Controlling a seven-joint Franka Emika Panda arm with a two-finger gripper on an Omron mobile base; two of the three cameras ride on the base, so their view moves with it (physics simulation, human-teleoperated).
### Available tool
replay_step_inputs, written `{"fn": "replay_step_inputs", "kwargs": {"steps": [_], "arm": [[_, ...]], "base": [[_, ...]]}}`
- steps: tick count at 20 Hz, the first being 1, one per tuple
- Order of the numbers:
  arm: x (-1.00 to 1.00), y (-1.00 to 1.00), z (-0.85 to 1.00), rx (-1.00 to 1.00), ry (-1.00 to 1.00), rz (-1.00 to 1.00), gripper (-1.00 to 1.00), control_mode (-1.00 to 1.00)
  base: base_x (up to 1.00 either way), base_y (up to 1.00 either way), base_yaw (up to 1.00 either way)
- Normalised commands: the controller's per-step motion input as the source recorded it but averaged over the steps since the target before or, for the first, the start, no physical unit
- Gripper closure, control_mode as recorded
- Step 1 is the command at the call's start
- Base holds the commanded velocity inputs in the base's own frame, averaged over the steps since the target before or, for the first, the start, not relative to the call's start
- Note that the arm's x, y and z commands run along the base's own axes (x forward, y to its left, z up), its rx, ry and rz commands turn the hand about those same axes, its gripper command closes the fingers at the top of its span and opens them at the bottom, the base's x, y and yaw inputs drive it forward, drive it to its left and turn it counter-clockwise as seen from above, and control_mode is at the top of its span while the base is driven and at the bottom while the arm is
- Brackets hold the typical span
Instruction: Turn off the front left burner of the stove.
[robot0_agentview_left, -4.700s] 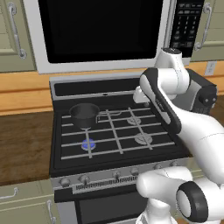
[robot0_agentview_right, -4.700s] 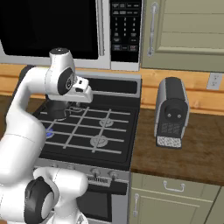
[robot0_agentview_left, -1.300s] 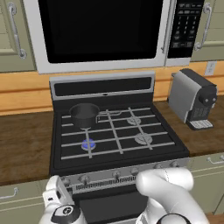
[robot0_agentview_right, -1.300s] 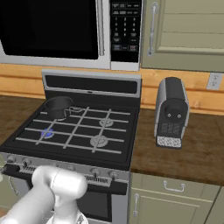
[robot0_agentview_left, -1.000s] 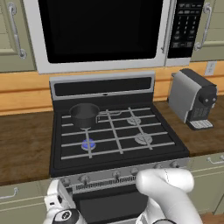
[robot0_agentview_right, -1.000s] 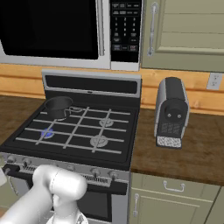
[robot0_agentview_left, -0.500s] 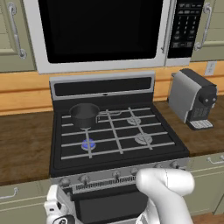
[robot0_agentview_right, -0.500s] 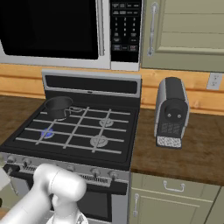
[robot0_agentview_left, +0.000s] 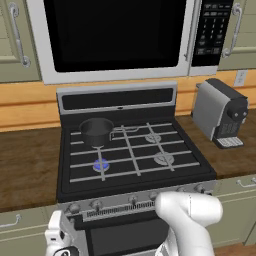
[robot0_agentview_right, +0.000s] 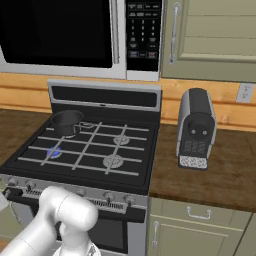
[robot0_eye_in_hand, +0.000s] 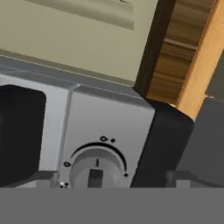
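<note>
Gripper (robot0_agentview_left: 61, 239) low at the stove's (robot0_agentview_left: 132, 172) left front corner; finger spread cannot be told. Hand view: round silver knob (robot0_eye_in_hand: 96, 168) dead ahead on the brushed front panel, black arc marks around it. Front left burner (robot0_agentview_left: 101, 164) glows blue under pale grate bars. Dark saucepan (robot0_agentview_left: 97, 130) on the rear left burner behind it. Grey coffee machine (robot0_agentview_left: 220, 113) on the brown wood counter to the right. Silver-framed microwave (robot0_agentview_left: 115, 37) above, beige cabinets flanking.

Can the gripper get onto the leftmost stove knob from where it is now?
Probably yes: in the hand view the knob sits just ahead, roughly between the fingers, with nothing in the way.
</note>
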Motion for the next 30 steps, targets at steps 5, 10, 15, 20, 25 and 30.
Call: {"fn": "replay_step_inputs", "kwargs": {"steps": [5, 10, 15, 20, 25, 30], "arm": [[0.08, -0.17, 0.0, 0.22, 0.0, 0.0, -1.0, -1.0], [0.09, -0.19, -0.03, 0.27, 0.0, 0.02, -1.0, -1.0], [0.25, -0.03, 0.0, 0.12, 0.0, 0.02, -1.0, -1.0], [0.2, 0.0, 0.0, 0.0, 0.0, 0.0, -1.0, -1.0], [0.2, -0.02, 0.0, 0.0, 0.0, 0.01, -1.0, -1.0], [0.07, -0.26, -0.01, 0.01, 0.0, 0.06, -1.0, -1.0]], "base": [[0.0, 0.0, 0.0], [0.0, 0.0, 0.0], [0.0, 0.0, 0.0], [0.0, 0.0, 0.0], [0.0, 0.0, 0.0], [0.0, 0.0, 0.0]]}}
